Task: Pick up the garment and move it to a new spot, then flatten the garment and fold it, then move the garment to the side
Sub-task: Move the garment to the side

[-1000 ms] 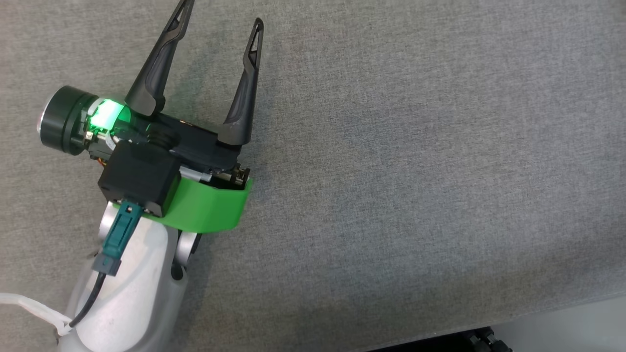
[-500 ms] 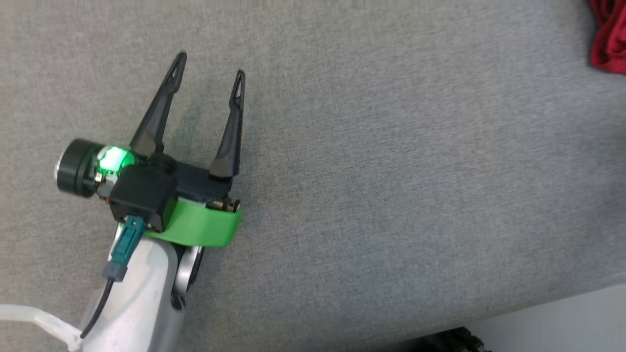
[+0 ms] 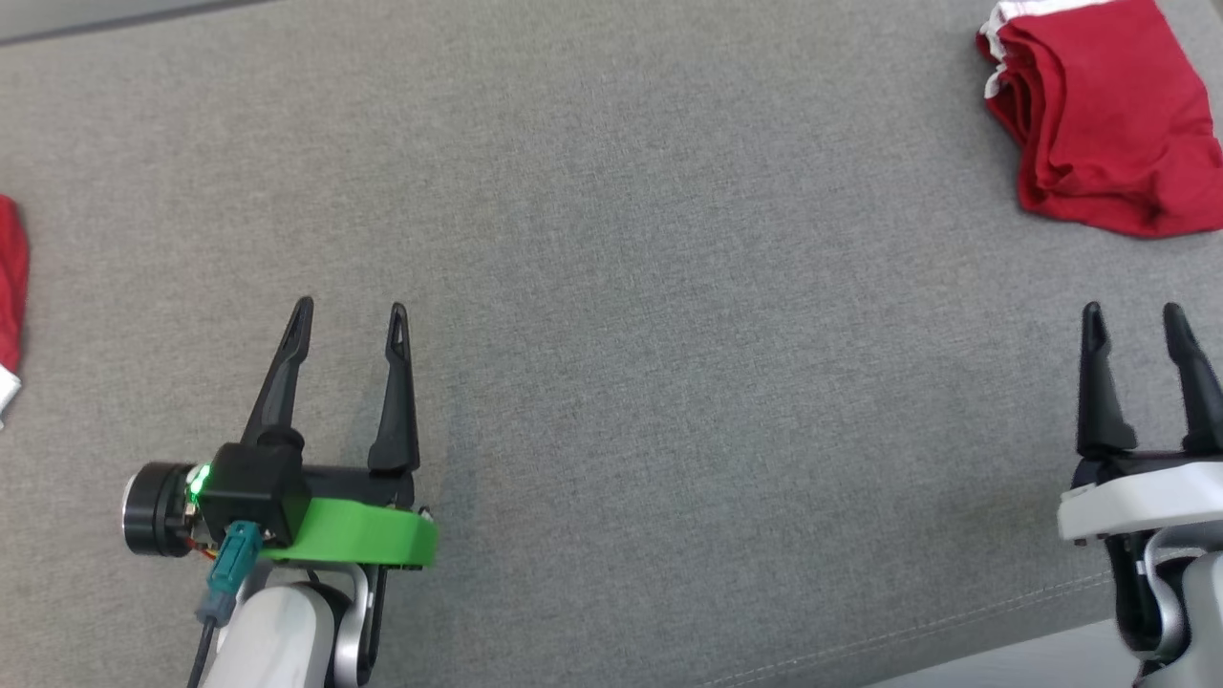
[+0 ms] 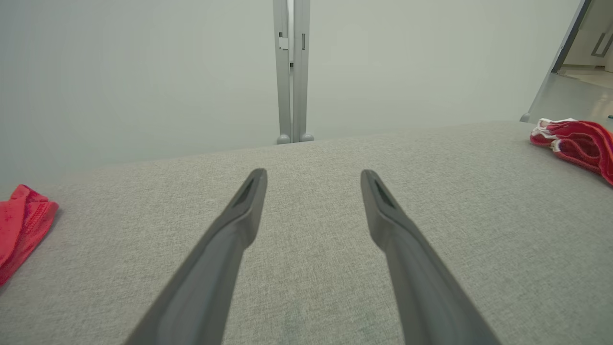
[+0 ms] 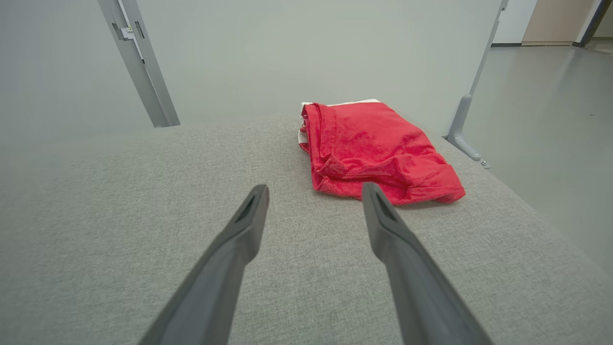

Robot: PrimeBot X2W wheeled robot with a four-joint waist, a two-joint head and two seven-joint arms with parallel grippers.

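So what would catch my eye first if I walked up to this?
First, the folded red garment, lying at the far right corner of the grey fabric surface, just ahead of the open right gripper. Next, the left gripper at the lower left, open and empty, with a bright green band at its base. Another piece of red cloth pokes in at the left edge.

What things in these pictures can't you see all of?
1. Red cloth on the left: cut off by the left edge in the head and left wrist views, so its shape is unknown.
2. Folded red garment: the head view's right edge clips it; its top layer hides the folds inside.
3. Right gripper: its arm runs off the head view's bottom edge.
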